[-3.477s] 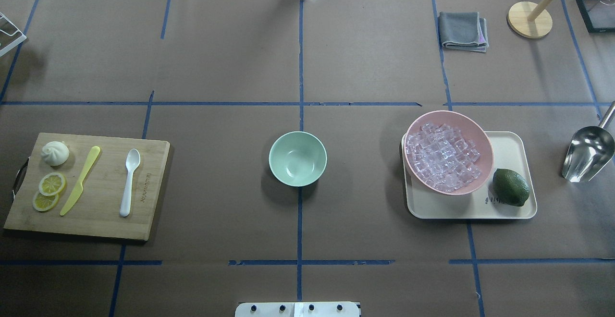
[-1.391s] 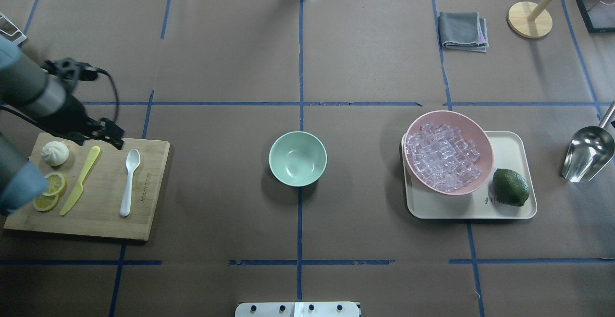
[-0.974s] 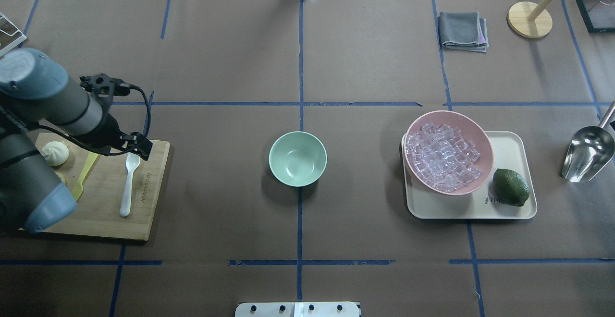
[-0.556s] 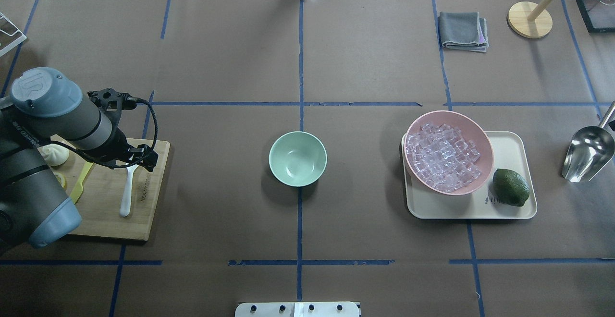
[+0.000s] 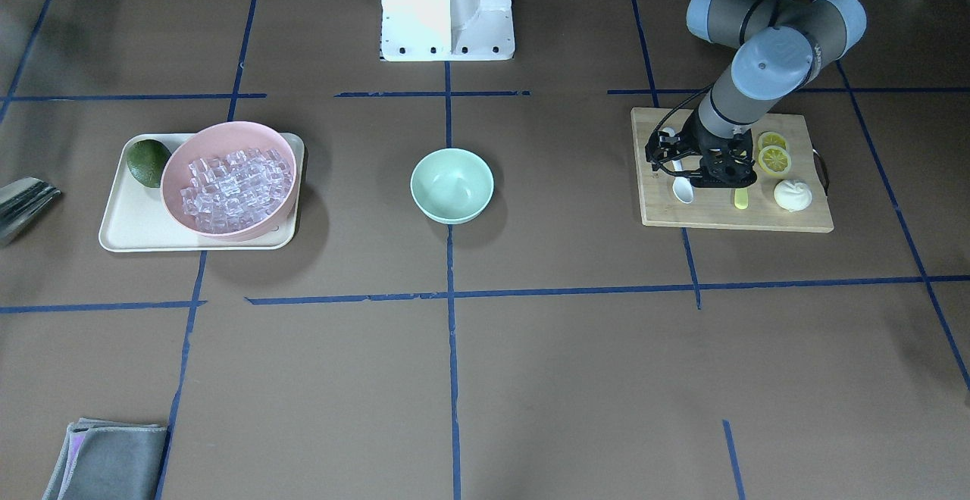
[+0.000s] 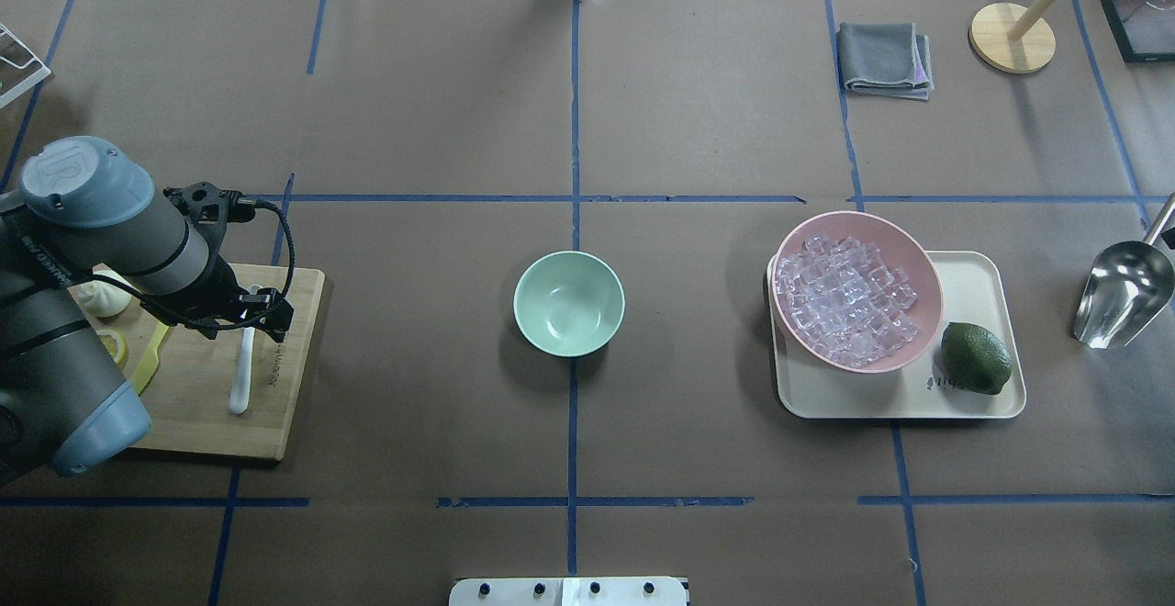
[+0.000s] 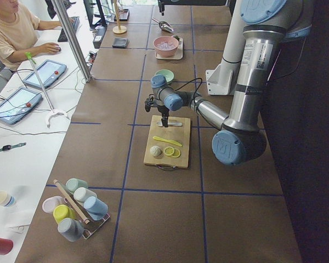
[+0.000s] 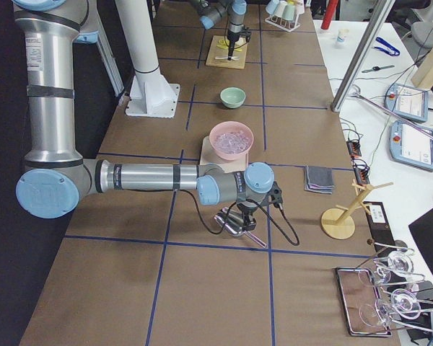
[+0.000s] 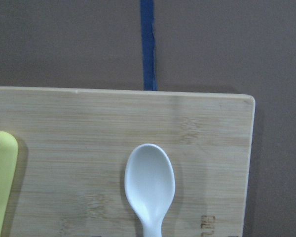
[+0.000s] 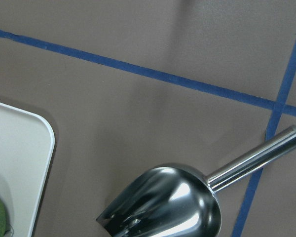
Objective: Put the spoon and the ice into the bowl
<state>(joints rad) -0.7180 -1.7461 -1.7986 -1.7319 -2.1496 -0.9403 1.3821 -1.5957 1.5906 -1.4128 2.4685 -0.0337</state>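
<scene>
Broadly, the brown paper-covered table (image 6: 413,83) was laid out so each of my arms had its own job. The cutting board (image 6: 211,422) sat at my left. The tray (image 6: 982,275) with the pink bowl (image 6: 929,262) sat at my right. The small green bowl (image 6: 587,280) stood empty between them on the centre line, within reach of both arms, I judged.

My left arm (image 6: 101,220) lay across the board, its wrist turned downward. That put my left gripper (image 6: 250,317) straight above the neck of the spoon (image 6: 240,376), which lay flat on the board with its handle pointing toward me. The wrist camera showed the spoon's scoop and bare wood, and the fingers were still spread. The spoon looked as though it was still resting on the board.

The ice (image 6: 844,298) was all heaped in the pink bowl, well apart from the green one. The metal scoop (image 6: 1124,294) lay on the table beside the tray. My right gripper (image 8: 239,210) was hovering above the scoop, presumably to ladle ice across, but it appeared only in the side view. It was open and had hold of nothing.

A few seconds before, the overhead view held no arm at all. My left arm had since swept in from the left edge, passed over the bun (image 6: 92,296) and the knife (image 6: 147,363), and settled above the spoon. Over the last half second it had barely shifted. Spoon, green bowl and ice had not moved.
</scene>
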